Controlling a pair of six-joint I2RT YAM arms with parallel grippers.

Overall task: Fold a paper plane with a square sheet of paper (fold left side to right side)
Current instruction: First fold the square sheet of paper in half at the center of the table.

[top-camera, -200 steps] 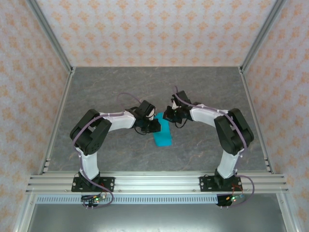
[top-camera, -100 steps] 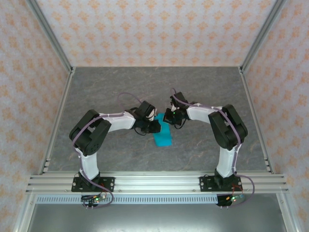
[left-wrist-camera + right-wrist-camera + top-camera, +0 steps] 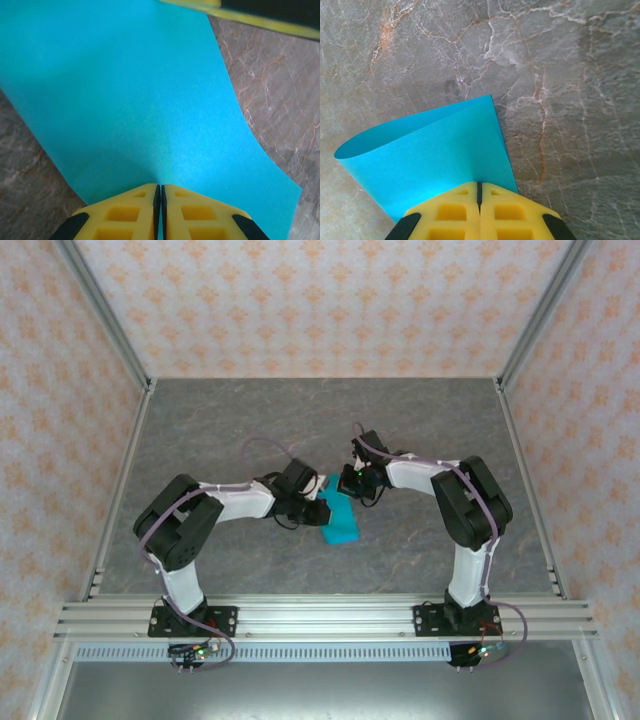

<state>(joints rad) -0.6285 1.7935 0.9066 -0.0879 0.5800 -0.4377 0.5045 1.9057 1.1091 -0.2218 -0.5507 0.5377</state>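
Note:
The square sheet of paper (image 3: 341,527) is bright cyan and lies folded over on the marble table, its upper layer curling in an open loop on one side (image 3: 365,145). My left gripper (image 3: 321,509) is slightly open, its yellow tips set down on the sheet's left part (image 3: 140,100). At the sheet's far end my right gripper (image 3: 352,486) is shut, its tips (image 3: 480,185) at the edge where the two layers (image 3: 440,150) meet. In the left wrist view the right gripper's yellow finger (image 3: 240,14) shows beyond the paper. I cannot see paper pinched between either pair of jaws.
Grey marbled tabletop (image 3: 440,430) lies all around the sheet. Aluminium frame rails (image 3: 320,615) run along the near edge, with posts at the corners and patterned walls behind. Both arms bend inward over the table's middle.
The left arm's elbow has swung lower and its gripper has slid a little toward the near edge along the paper. The right arm's elbow shifted early on, its gripper staying at the far end.

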